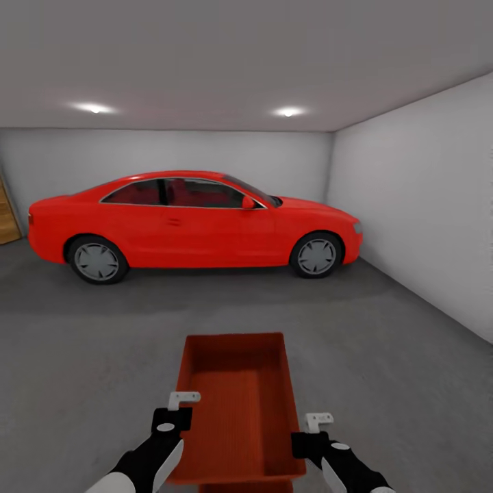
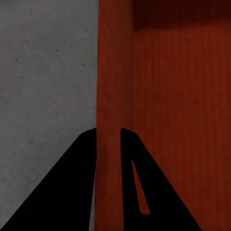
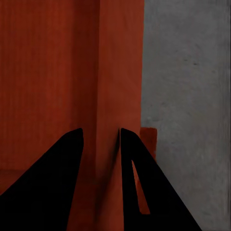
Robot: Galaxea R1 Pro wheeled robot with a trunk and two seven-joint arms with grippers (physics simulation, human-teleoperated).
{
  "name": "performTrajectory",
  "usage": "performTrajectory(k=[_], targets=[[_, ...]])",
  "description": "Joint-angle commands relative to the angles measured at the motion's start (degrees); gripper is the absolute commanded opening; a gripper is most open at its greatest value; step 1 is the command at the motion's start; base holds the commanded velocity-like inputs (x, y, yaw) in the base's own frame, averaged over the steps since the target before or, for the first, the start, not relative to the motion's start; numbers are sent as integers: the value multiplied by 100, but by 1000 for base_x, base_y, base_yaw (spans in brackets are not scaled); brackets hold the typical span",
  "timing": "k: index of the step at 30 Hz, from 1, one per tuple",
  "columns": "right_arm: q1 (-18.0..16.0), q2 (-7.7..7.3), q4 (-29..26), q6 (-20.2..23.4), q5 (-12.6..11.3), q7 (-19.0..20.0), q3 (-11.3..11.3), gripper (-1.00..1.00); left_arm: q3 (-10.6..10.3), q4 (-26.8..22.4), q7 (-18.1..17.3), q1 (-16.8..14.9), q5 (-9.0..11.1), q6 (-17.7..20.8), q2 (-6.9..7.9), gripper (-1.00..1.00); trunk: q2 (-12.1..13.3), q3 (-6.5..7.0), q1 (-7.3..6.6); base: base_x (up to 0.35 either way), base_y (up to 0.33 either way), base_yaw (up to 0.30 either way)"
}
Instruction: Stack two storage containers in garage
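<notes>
Both grippers clamp one orange bin (image 1: 236, 404) held over grey floor (image 1: 383, 356): L gripper (image 1: 179, 409) pinches L wall, R gripper (image 1: 316, 430) pinches R wall, one finger inside and one outside each (wrist views: wall between closed-down fingers (image 2: 144, 192), (image 3: 139, 187)). Second bin's edge (image 1: 246, 487) shows just under the first, nearest cam. Beyond: red car (image 1: 195, 222) side-on, white walls (image 1: 418, 198), two ceiling spots (image 1: 92, 107).
</notes>
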Motion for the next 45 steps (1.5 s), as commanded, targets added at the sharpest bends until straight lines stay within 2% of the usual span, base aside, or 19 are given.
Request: performTrajectory(k=[1,8,18,45], targets=[[-6,-4,-95,-364,-27,43,19,-100,-163,168,55,0,184,66,13,-100,-5,0,2,95,1,-192],[3,-4,-95,-362,-27,43,19,-100,-163,168,55,0,184,66,13,-100,-5,37,2,22,0,-149],[3,-4,-95,-361,-27,43,19,-100,-163,173,55,-2,184,66,4,-100,-5,38,2,-165,0,-2],[3,-4,-95,-361,-27,43,19,-100,-163,176,55,-4,180,66,-14,-100,-5,38,2,-75,0,0]])
